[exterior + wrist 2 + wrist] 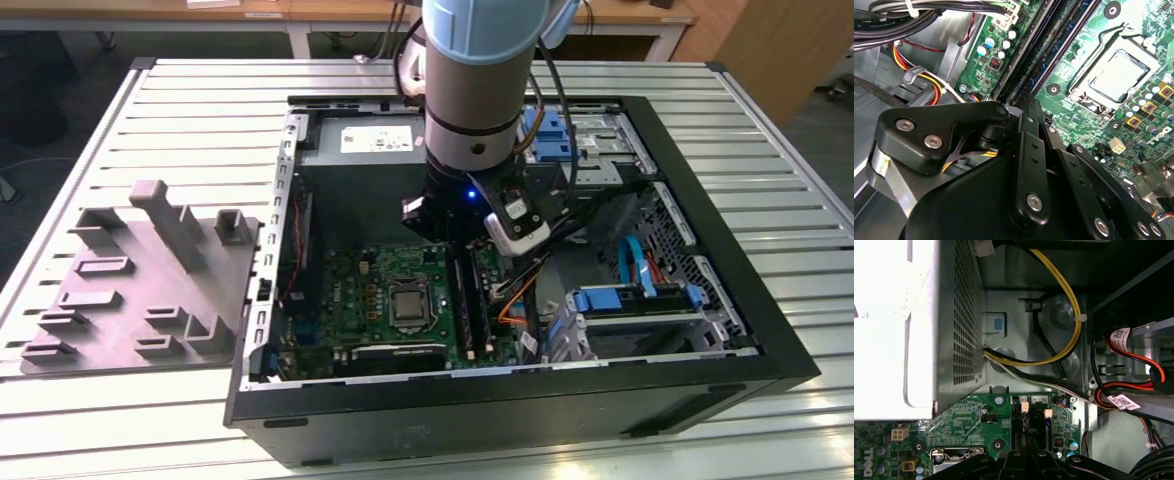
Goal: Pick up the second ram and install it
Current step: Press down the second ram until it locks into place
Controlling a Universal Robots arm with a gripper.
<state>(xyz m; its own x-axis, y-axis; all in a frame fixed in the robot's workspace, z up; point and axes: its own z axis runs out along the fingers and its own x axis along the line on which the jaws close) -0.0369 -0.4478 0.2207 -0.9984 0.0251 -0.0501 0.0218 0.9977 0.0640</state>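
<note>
Black gripper (1026, 100) linkage hangs low over the memory slots inside the open computer case (747, 330).

The jaws are closed, with nothing between them. Beneath the arm lies the green motherboard (360, 290), with the grey power-supply box (954, 325) beside it and the square silver processor (1119, 75) in its socket. The second ram (1054, 47) shows in the second wrist view as a long, narrow, dark blue edge standing among the black slot strips, just ahead of the gripper's tip; contact between them cannot be made out. White printed labels sit on the power supply (380, 140) and on the red-and-black cables (1121, 337).
</note>
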